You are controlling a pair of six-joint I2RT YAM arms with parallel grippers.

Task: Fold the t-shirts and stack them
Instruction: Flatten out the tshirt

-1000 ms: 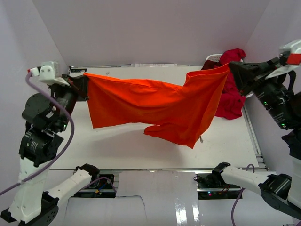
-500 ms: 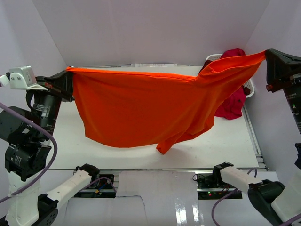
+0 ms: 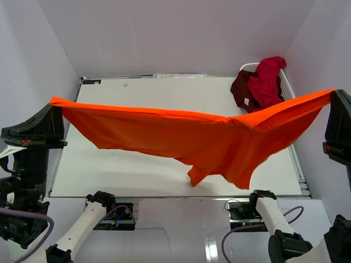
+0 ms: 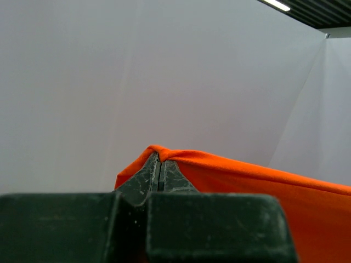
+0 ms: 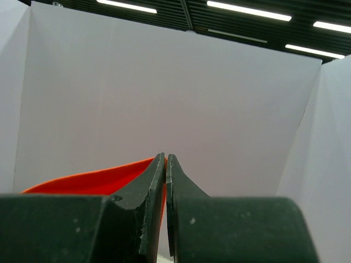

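Observation:
The orange t-shirt hangs stretched high above the table between both arms, its lower part sagging to a point near the front middle. My left gripper is shut on its left corner; in the left wrist view the cloth wraps over the closed gripper. My right gripper is shut on the right corner; the right wrist view shows orange cloth pinched at the gripper. A crimson t-shirt and a dark maroon t-shirt lie in the basket at the back right.
A white laundry basket stands at the table's back right corner. The white table runs beneath the shirt, walled by pale panels on three sides. Both arm bases and cables sit along the near edge.
Both arms have risen and moved apart toward the camera, lifting the orange shirt higher and stretching it wider. The red shirts at the back right are now uncovered.

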